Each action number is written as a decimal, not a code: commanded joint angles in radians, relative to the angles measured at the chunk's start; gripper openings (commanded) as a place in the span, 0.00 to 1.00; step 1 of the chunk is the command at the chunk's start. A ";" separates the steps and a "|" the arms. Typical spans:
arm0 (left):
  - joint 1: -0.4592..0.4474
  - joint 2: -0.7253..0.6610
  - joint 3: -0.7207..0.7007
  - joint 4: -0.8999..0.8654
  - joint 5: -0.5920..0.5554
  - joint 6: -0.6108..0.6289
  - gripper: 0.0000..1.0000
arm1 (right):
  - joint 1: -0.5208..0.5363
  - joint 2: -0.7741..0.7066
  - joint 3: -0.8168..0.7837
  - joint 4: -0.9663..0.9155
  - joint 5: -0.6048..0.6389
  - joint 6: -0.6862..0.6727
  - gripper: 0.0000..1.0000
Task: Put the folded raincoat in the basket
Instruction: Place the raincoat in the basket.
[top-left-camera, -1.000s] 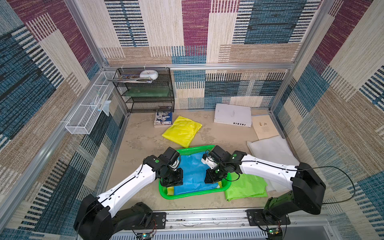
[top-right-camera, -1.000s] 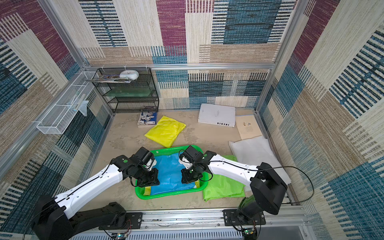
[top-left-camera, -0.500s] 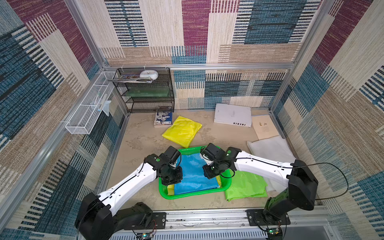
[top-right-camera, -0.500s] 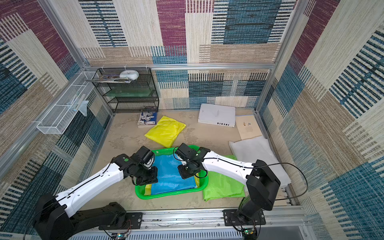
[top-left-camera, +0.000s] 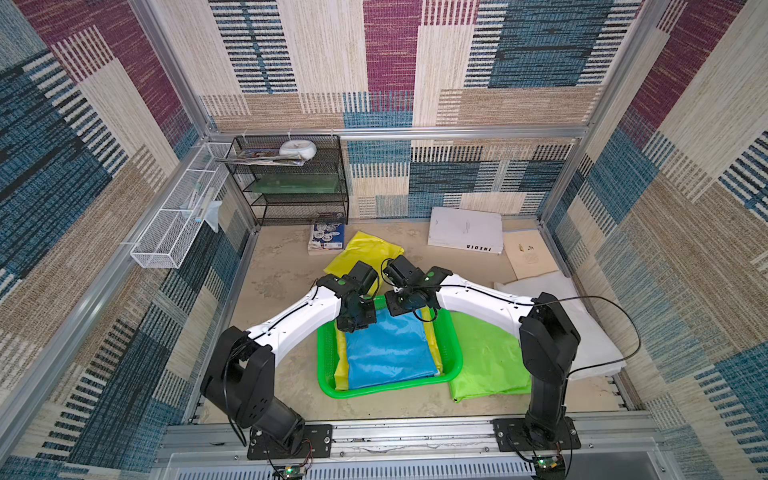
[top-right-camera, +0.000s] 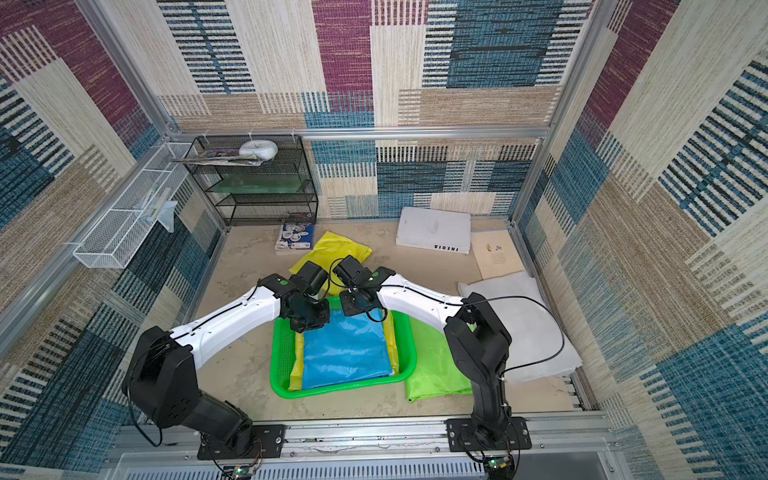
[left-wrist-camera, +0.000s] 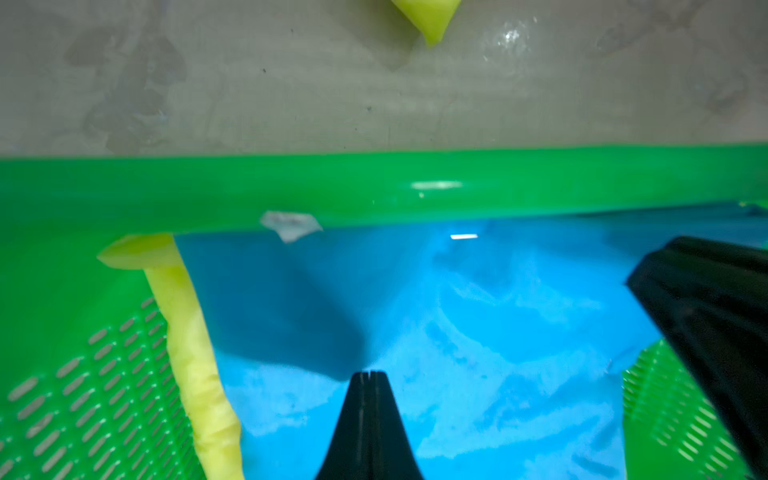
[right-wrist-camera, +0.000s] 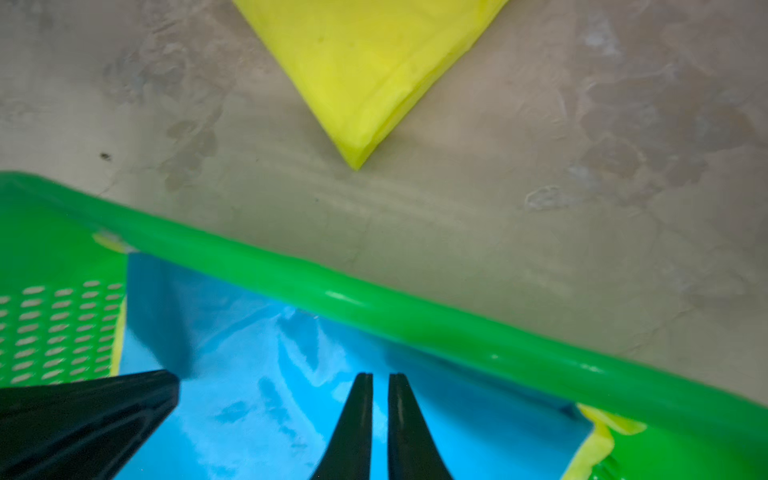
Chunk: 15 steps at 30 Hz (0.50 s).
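The left arm and right arm reach forward and bend down, so the left gripper and right gripper hang side by side over the far end of the basket, just above the blue folded raincoat lying inside it. Only the wrist views show the jaws: the left pair pressed together and empty, the right pair a thin slit apart with nothing between. Just beyond the rim ahead of them lies the corner of a yellow raincoat.

Top views: high overhead, tilted down, basket mid-floor. Wrist views: close above basket's far rim, facing outward; both share rim and blue raincoat.
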 joint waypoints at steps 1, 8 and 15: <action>0.019 0.017 -0.009 0.010 -0.063 0.019 0.00 | -0.024 0.022 -0.011 0.013 0.024 -0.024 0.15; 0.089 0.006 -0.096 0.039 -0.063 0.028 0.00 | -0.090 0.015 -0.126 0.040 0.011 -0.028 0.13; 0.123 -0.074 -0.104 0.025 -0.007 0.048 0.00 | -0.105 -0.117 -0.186 0.111 -0.108 -0.058 0.14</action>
